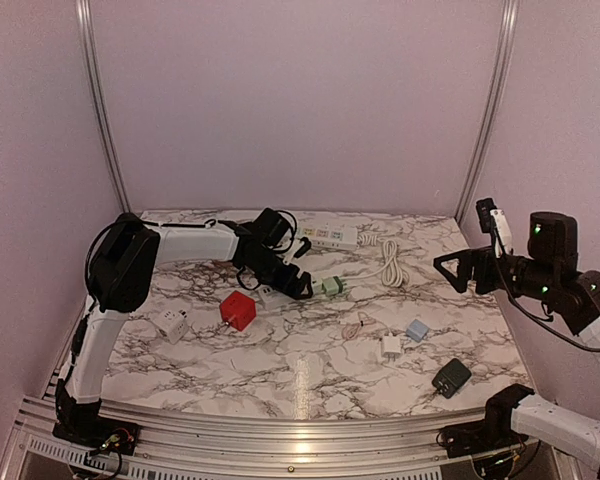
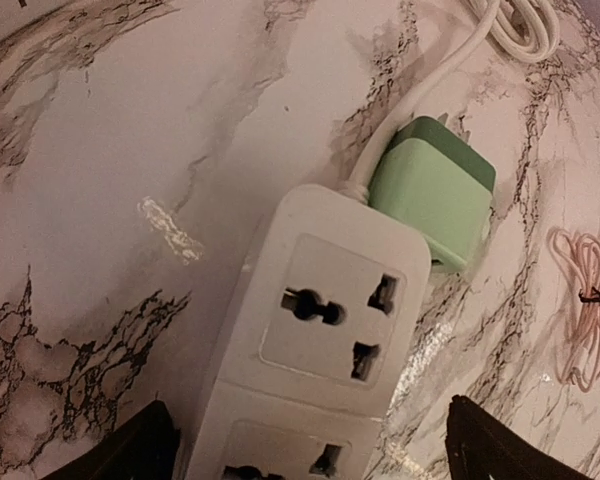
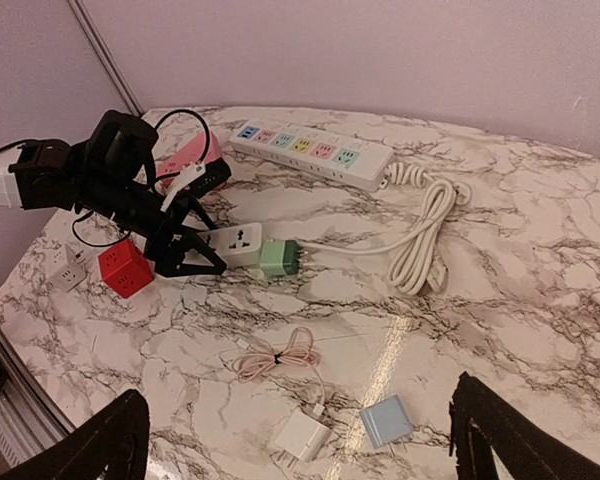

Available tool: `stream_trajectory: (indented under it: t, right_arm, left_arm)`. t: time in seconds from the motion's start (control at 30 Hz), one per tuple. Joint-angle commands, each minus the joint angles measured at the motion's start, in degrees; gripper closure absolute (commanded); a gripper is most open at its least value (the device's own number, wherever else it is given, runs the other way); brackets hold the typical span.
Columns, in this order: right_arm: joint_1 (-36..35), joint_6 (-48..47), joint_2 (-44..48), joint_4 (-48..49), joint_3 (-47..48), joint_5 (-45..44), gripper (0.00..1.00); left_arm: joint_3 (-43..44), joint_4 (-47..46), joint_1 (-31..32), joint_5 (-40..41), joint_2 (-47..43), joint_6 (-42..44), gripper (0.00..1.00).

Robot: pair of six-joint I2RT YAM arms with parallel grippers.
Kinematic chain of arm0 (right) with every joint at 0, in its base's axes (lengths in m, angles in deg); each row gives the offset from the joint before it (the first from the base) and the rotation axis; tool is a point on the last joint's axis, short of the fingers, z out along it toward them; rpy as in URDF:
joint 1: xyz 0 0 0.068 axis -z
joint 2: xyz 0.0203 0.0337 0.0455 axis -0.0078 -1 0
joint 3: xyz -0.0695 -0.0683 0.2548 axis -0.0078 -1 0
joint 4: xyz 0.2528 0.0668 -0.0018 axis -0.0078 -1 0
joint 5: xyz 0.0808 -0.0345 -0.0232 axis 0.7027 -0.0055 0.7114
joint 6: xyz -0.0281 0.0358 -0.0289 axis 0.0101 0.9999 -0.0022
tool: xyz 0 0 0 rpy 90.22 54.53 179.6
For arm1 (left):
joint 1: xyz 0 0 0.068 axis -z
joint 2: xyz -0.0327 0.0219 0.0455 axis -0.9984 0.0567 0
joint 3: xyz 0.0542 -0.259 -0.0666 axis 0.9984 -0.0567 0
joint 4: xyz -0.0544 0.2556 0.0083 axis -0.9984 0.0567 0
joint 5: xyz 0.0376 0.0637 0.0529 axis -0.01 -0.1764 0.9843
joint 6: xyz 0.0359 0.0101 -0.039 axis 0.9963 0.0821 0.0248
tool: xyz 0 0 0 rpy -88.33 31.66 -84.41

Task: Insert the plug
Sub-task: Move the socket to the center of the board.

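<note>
White cube socket (image 1: 172, 323): I see it at the left of the marbled worktop (image 1: 280, 385), at about 8 o'clock from the red cube.
Red cube (image 1: 238, 310): it sits just beside the left arm's wrist, at 8 o'clock from the end effector.
Left end effector (image 1: 290, 283): I read it as wide open. Its fingers (image 2: 130, 450) straddle the short white strip, one on each side, gripping nothing.
Short white strip (image 2: 330, 310): it lies flat, socket faces up, with its cable leaving from the far end.
Green plug (image 1: 330, 288): it lies on the worktop touching the strip's cable end, at 3 o'clock from the left end effector. It is in no socket.
Long strip (image 1: 330, 236): it has coloured sockets and lies at 12 o'clock from the green plug, near the back wall.
Coiled white cable (image 1: 392, 262): it lies at 2 o'clock from the green plug.
Pink cable (image 1: 355, 328): a loose bundle at 5 o'clock from the green plug.
White charger (image 1: 391, 347): near the pink cable, with the blue charger (image 1: 417, 329) at its 2 o'clock.
Dark adapter (image 1: 451, 377): towards the near right edge.
Right end effector (image 1: 458, 270): raised at the right edge, spread fully, holding nothing.
</note>
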Motion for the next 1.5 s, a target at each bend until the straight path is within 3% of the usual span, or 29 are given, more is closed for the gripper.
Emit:
stream_trajectory:
  t: [0.0,0.1,0.27,0.6,0.77,1.1,1.27,1.47]
  right_arm:
    - [0.5,0.5,0.6,0.9,-0.2,0.2,0.01]
    - [0.5,0.5,0.7,1.0,-0.2,0.2,0.01]
    - [0.5,0.3,1.0,0.7,-0.3,0.1,0.01]
    - [0.5,-0.4,1.2,0.5,0.5,-0.1,0.01]
    - [0.5,-0.8,0.2,0.8,1.2,0.3,0.01]
    - [0.5,-0.9,0.3,1.3,0.8,0.7,0.02]
    - [0.5,1.7,-0.5,3.0,-0.4,-0.3,0.01]
    - [0.5,7.6,-8.4,8.2,-0.3,-4.5,0.02]
  left_arm:
    - [-0.1,4.8,1.2,7.1,0.8,2.1,0.04]
    - [-0.1,5.2,1.5,7.5,1.1,2.1,0.07]
    - [-0.1,5.3,1.5,7.2,1.3,2.3,0.21]
    - [-0.1,5.4,1.7,4.9,1.0,2.3,0.71]
    - [1.5,5.3,1.7,4.4,-0.8,1.7,0.76]
    - [9.5,3.4,2.3,-0.4,-6.5,-0.4,0.95]
    - [12.0,1.5,3.9,-1.1,-8.8,-0.6,0.98]
    - [10.5,0.2,5.6,-0.8,-11.1,-0.5,0.99]
